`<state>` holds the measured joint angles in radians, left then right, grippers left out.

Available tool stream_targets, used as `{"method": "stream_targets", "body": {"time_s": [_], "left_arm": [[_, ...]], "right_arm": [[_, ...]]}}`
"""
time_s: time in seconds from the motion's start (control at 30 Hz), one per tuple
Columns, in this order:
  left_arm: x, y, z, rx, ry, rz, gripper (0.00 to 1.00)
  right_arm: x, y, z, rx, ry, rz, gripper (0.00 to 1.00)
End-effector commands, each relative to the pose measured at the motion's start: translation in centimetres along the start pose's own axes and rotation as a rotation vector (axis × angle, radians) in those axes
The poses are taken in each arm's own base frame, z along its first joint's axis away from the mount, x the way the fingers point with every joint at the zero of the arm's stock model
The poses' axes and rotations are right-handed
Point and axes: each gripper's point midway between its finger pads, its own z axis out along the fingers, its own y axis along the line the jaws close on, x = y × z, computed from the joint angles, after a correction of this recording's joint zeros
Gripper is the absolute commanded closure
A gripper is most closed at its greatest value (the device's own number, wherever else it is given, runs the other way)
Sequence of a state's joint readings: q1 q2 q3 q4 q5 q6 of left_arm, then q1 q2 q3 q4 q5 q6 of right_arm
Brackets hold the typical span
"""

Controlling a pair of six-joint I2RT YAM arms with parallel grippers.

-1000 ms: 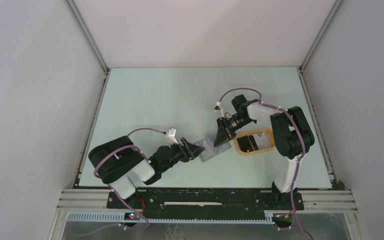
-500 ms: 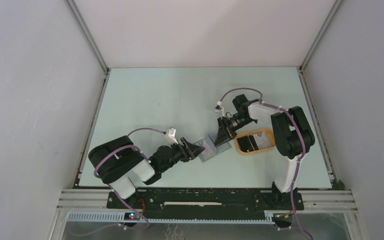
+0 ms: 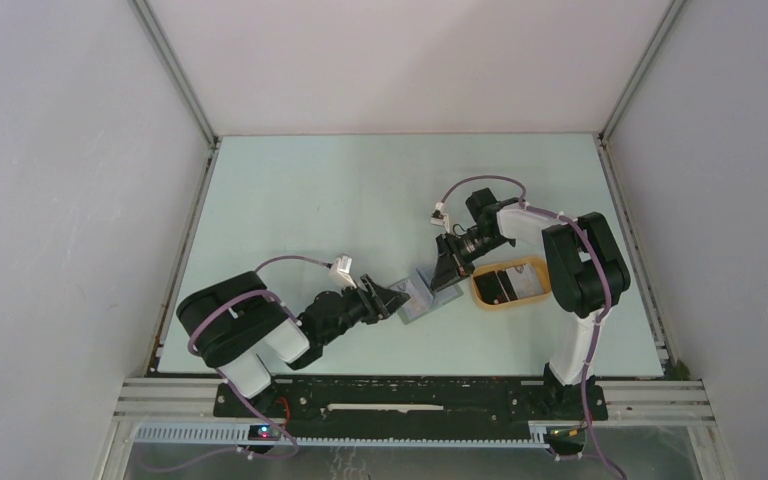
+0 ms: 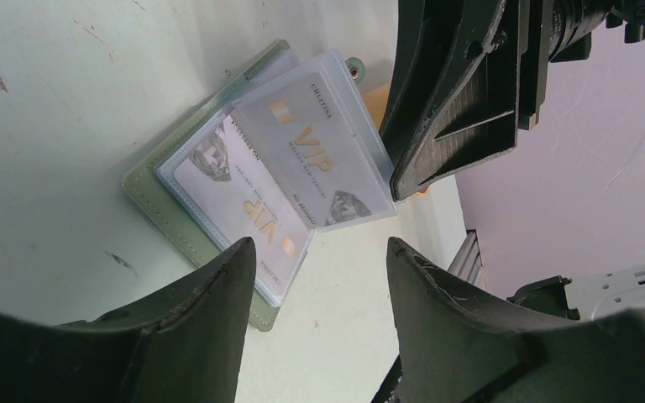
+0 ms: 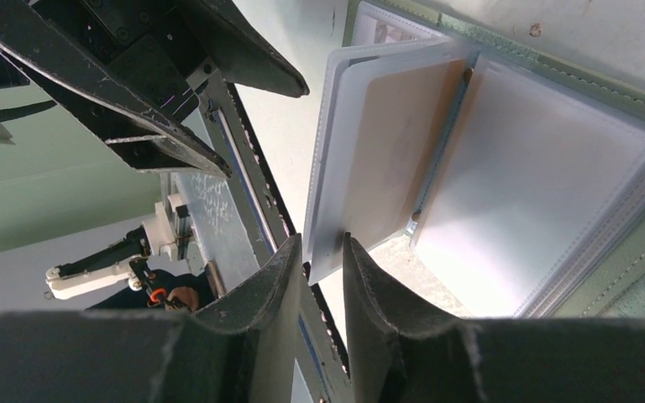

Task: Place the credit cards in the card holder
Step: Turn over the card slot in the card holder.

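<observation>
Two jaws of my left gripper [image 4: 319, 252] stand spread wide, holding nothing, just short of the card holder [image 4: 147, 189]. It lies open on the table between my arms, with pale VIP credit cards [image 4: 311, 155] showing in its clear pages. Beyond it, my right gripper [image 5: 321, 248], jaws nearly together, pinches one clear sleeve page [image 5: 386, 143] up by its edge. That thin page may slip and flop shut, or a hard pull may drag the unpinned holder. Farthest, a tan tray [image 3: 480, 296] holds more cards.
</observation>
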<state>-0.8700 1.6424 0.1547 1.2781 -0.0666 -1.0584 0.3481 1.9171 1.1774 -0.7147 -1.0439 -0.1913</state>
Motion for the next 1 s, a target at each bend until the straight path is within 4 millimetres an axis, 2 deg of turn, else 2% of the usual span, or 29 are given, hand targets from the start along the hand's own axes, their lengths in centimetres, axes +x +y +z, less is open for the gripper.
{"method": "stream_targets", "body": {"time_s": [0.0, 0.53, 0.97], "left_arm": [[-1.2, -2.0, 0.6, 0.069, -0.036, -0.012, 0.37], [-1.2, -2.1, 0.5, 0.073, -0.034, -0.011, 0.37], [-1.2, -2.0, 0.5, 0.071, -0.035, -0.011, 0.37]], "right_arm": [[-1.1, 0.2, -0.4, 0.003, -0.019, -0.010, 0.67], [-1.1, -0.4, -0.5, 0.027, -0.020, 0.000, 0.68], [-0.4, 0.4, 1.1, 0.043, 0.032, -0.066, 0.63]]}}
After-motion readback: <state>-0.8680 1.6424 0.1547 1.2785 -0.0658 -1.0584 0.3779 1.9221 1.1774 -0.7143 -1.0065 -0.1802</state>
